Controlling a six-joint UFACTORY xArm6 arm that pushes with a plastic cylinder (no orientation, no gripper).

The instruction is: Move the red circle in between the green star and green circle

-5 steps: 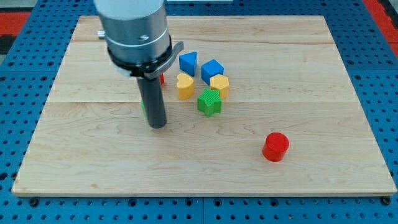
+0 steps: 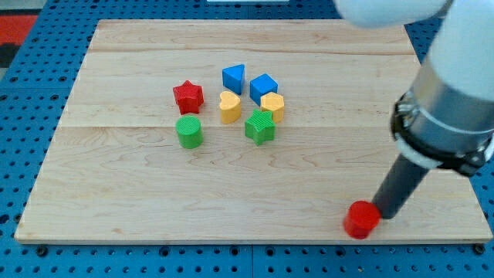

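Pale wooden board (image 2: 116, 193) lying on a blue pegboard bench (image 2: 15, 154); a patch of red shows at the view's top left corner. Little else of the room can be seen.

My tip (image 2: 383, 215) sits low on the view's right, touching the red circle (image 2: 360, 219) on its right side. That block lies near the board's bottom edge, well apart from the others. No jaws on this rig, only the rod, so nothing spreads or pinches.

The green circle (image 2: 189, 131) and green star (image 2: 260, 126) stand mid-board with bare wood between them. Above them: red star (image 2: 187, 96), yellow heart (image 2: 228, 106), a second yellow block (image 2: 272, 104) whose shape I can't make out, a blue triangle (image 2: 233, 77) and a blue cube (image 2: 262, 85).

The arm's upper body is cut off by the top and right edges of the view, and hides part of the board's right side.
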